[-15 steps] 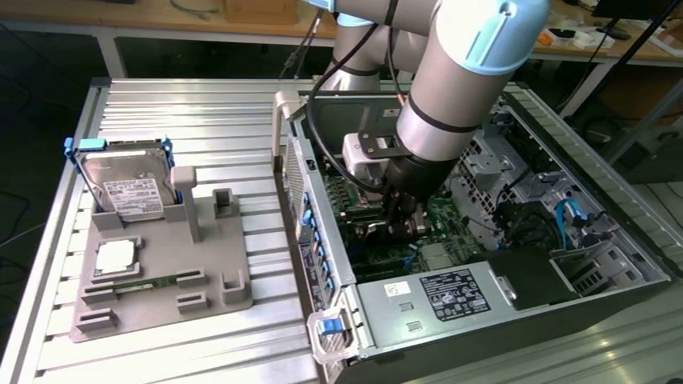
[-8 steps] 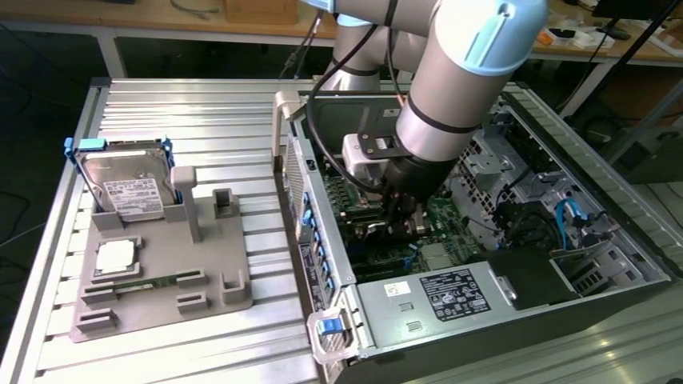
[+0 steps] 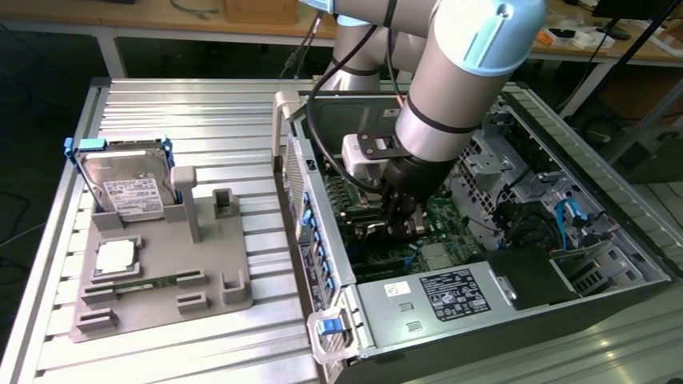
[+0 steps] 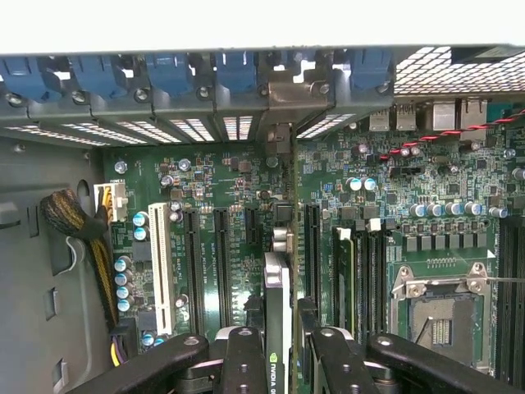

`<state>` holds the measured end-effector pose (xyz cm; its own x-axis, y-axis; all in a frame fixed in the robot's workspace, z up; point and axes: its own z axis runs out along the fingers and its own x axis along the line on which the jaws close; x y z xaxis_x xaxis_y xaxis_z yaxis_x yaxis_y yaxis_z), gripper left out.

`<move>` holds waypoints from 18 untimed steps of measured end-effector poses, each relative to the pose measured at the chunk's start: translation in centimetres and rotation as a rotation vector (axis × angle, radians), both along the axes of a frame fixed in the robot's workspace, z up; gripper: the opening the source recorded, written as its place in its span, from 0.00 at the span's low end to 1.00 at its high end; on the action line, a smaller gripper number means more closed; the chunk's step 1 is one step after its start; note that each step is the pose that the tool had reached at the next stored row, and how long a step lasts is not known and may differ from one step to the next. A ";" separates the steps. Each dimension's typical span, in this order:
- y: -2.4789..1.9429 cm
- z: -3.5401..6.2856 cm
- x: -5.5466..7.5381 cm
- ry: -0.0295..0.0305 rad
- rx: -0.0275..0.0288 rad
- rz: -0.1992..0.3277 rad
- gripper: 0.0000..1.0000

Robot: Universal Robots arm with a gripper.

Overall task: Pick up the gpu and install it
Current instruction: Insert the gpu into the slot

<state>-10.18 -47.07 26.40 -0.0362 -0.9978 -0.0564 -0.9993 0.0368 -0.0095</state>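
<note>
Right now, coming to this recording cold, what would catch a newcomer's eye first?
The big robot arm reaching into the open computer case on the exterior view's right. In the wrist view, the gripper clamps the gpu edge-on amid the slots of the green motherboard. On the exterior view's left, a hard drive in a blue frame stands on a grey fixture.
</note>
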 end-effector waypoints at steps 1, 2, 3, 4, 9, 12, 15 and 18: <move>0.01 -0.01 0.0 0.0000 0.0001 0.000 0.27; 0.00 -0.01 0.0 0.0000 0.0001 0.000 0.27; 0.00 -0.01 0.0 0.0000 0.0000 0.000 0.27; 0.00 -0.02 0.0 -0.0001 0.0000 0.000 0.27; 0.14 0.07 0.0 -0.0001 -0.0022 0.000 0.27; 0.14 0.10 0.0 -0.0003 -0.0022 0.000 0.27; 0.14 0.25 0.0 -0.0007 -0.0018 0.000 0.27; 0.14 0.47 0.0 -0.0003 -0.0024 0.000 0.27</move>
